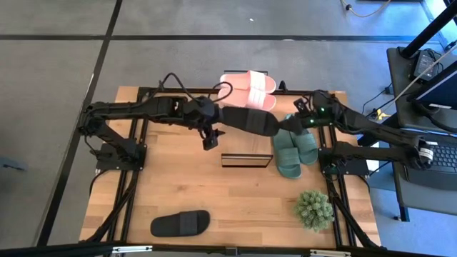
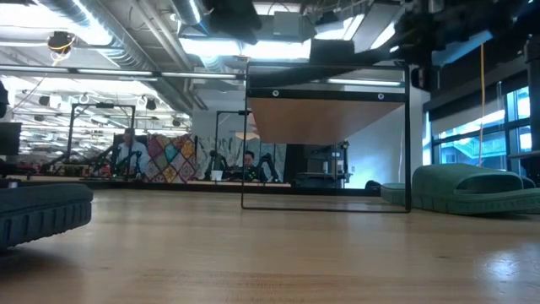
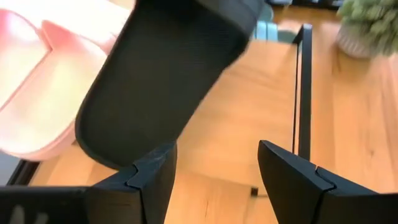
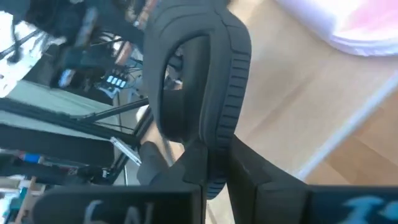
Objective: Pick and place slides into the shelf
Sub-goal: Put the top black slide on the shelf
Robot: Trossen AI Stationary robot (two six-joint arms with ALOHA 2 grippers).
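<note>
Right gripper (image 1: 287,126): closed on one end of a black slide (image 1: 246,118), holding it up over the shelf's top, just in front of the pink slides; in the right wrist view fingers (image 4: 211,171) clamp the slide's edge (image 4: 199,93).
Left gripper (image 1: 208,137): fingers spread apart, nothing between them, at the held slide's other end, 10 o'clock of the shelf; left wrist view shows the slide sole (image 3: 168,68) just past the fingers (image 3: 152,180).
Shelf (image 1: 246,160): table centre, light wood top, thin black frame; low view shows it standing upright (image 2: 325,118).
Second black slide (image 1: 180,223): flat on the table (image 1: 235,196), 7 o'clock of the shelf, well apart, near the front edge.
Pink slides (image 1: 248,88): pair side by side, on top of the shelf, at its far end.
Green slides (image 1: 293,150): pair side by side, 3 o'clock, just beside the shelf.
Potted plant (image 1: 314,210): 4 o'clock of the shelf.
</note>
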